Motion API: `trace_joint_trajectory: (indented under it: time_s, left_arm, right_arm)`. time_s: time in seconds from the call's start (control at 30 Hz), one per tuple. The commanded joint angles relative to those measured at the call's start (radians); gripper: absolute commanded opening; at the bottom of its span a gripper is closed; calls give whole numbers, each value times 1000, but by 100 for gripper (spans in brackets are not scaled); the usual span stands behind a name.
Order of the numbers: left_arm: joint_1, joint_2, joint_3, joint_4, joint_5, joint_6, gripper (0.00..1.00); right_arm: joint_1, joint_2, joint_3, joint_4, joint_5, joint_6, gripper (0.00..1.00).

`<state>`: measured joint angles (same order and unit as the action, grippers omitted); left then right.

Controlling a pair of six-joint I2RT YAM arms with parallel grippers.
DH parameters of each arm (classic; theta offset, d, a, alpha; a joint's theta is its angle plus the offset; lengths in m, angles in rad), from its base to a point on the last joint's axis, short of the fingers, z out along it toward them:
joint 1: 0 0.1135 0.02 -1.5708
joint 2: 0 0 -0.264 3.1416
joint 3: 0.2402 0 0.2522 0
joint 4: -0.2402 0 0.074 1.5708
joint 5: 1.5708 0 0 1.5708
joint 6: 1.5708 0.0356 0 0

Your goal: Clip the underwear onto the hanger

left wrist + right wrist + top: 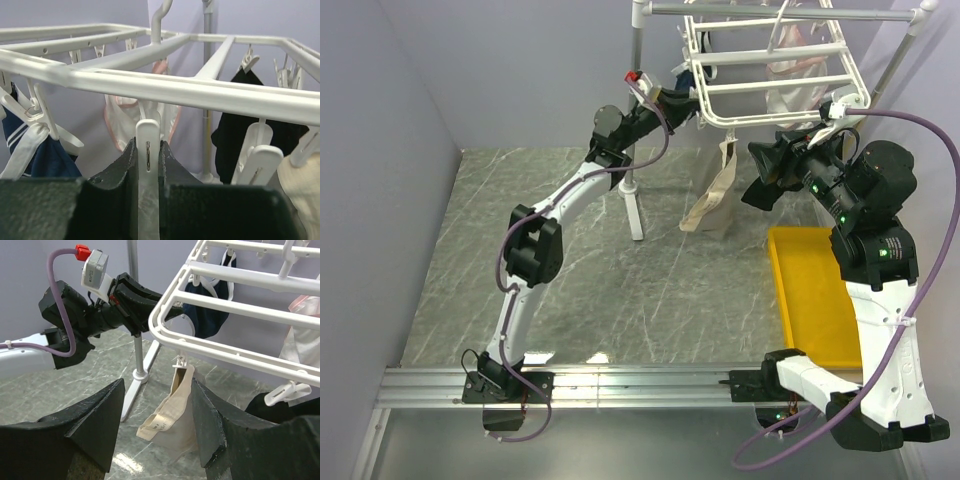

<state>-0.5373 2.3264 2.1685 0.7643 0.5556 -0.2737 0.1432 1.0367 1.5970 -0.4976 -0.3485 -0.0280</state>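
Right wrist view gives me the underwear (172, 412): taupe fabric with a paler beige waistband, crumpled and hanging limp by one corner from a clip (181, 361) on the near bar of the hanger (240, 357), over the marbled surface (650, 290). My right gripper (157, 385) is partly open, with the briefs visible beyond its fingers. My left gripper (148, 157) pinches a second clip (148, 132) at the rack's edge. Navy briefs (45, 155), a black garment (240, 132) and the grey pole stand (135, 315) crowd close around.
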Motion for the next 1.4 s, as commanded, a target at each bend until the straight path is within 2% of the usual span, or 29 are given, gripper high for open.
trace_joint_trajectory:
  time_s: [0.0, 0.13, 0.5, 0.9, 0.93, 1.13, 1.37]
  left_arm:
    - [0, -130, -57, -20, 47, 59, 0]
    - [-1, -226, -117, -59, 89, 109, 0]
    - [-13, -367, -202, -161, 144, 198, 1]
    - [-47, -436, -223, -240, 184, 263, 1]
    - [-52, -443, -228, -244, 193, 310, 0]
    - [-84, -489, -269, -266, 208, 378, 0]
    - [-98, -512, -268, -269, 214, 380, 1]
  right_arm:
    - [-5, -17, 12, 33, -4, -13, 63]
    - [-4, -18, 0, 51, -3, -9, 62]
    - [-7, -23, -9, 94, 26, 3, 61]
    - [-16, -27, -28, 131, 72, -4, 59]
    - [-17, -26, -26, 129, 75, -4, 59]
    - [-30, -18, -23, 140, 83, -4, 58]
    - [-36, -15, -32, 152, 92, -10, 57]
